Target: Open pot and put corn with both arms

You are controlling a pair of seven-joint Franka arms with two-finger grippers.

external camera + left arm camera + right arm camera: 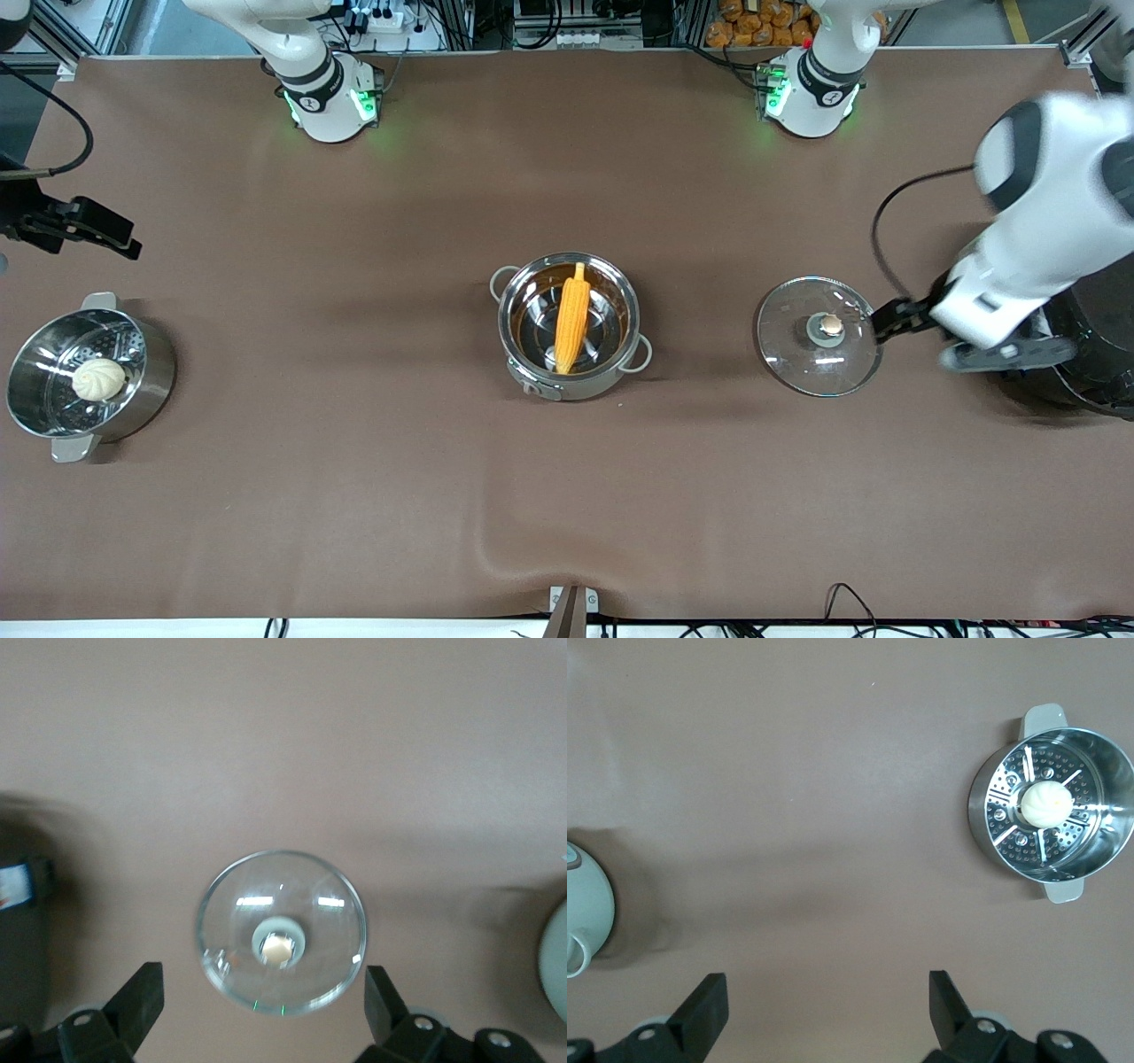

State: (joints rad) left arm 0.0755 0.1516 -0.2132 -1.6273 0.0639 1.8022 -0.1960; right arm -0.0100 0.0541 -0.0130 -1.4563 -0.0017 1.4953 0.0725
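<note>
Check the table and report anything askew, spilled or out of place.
Nothing stands out. The corn lies in the open pot, tip leaning on the rim. The lid rests flat on the table toward the left arm's end, knob up. The left gripper hovers over it, jaws open. The right gripper, open, is over bare table near the steamer pot.

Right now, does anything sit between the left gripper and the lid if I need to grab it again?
Nothing visible does. The lid lies flat on the bare table beside the pot, and the open left gripper hangs right over its edge. The corn is in the pot.
</note>
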